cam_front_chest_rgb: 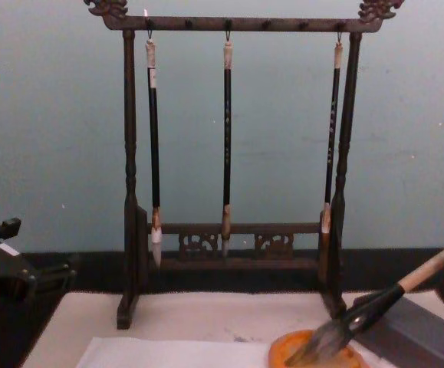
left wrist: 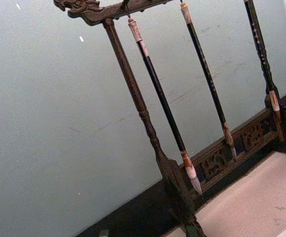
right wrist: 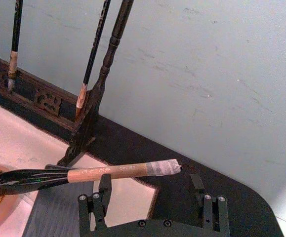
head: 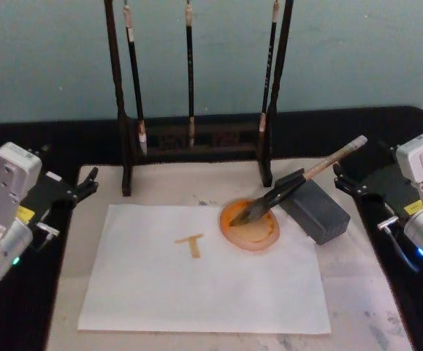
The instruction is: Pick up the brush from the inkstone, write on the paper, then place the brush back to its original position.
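The brush (head: pixel 310 175) lies slanted, its dark lower handle resting on the grey inkstone block (head: pixel 319 213) and its bristles in a round orange dish (head: pixel 252 228). The dish sits on the far right part of the white paper (head: pixel 196 285), which carries a brownish T-shaped mark (head: pixel 191 243). My right gripper (head: pixel 365 164) is open at the table's right, just short of the brush's taped pale end (right wrist: pixel 163 168), holding nothing. At the left side my left gripper (head: pixel 69 165) is open and empty, well away from the paper.
A dark wooden brush rack (head: pixel 196 139) with three thin hanging brushes stands behind the paper, against a pale blue wall. The paper lies on a cream mat (head: pixel 357 292) on a black tabletop (head: pixel 21 146).
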{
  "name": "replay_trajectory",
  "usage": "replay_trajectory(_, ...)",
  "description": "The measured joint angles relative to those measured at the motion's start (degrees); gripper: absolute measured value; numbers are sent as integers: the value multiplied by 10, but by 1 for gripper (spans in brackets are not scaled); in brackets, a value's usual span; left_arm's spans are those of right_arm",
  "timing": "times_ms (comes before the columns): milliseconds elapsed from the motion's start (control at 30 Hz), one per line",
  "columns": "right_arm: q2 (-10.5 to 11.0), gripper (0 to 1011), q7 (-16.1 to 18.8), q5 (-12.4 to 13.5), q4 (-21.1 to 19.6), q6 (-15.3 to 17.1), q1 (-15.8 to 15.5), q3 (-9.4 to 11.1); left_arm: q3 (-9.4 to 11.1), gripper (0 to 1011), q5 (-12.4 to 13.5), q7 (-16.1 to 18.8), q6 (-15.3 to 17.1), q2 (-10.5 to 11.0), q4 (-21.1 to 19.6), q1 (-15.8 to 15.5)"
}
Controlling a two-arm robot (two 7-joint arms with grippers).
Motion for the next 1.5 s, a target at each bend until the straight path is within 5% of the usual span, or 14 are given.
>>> replay_trajectory(500,-1,1000,1,1,0,0,-1,2,0,1010,0,0,0,0,0,0)
replay_trajectory(667,-8,1000,18,26,-6,-3,-13,19,0,1010,0,0,0,0,0,0)
replay_trajectory(800,-18,1000,39,66,-13,-3,-23,39,0,1010,0,0,0,0,0,0)
replay_trajectory(1000,-43,1000,82,163,-22,24,-40,80,0,1010,0,0,0,0,0,0)
replay_trajectory(1167,-87,1000,104,281,-25,85,-52,133,0,1010,0,0,0,0,0,0)
replay_trajectory(1200,-87,1000,104,281,-25,85,-52,133,0,1009,0,0,0,0,0,0)
replay_trajectory(1333,-119,1000,108,356,-22,137,-53,165,0,1010,0,0,0,0,0,0)
replay_trajectory(1500,-137,1000,107,414,-12,175,-47,178,0,1010,0,0,0,0,0,0)
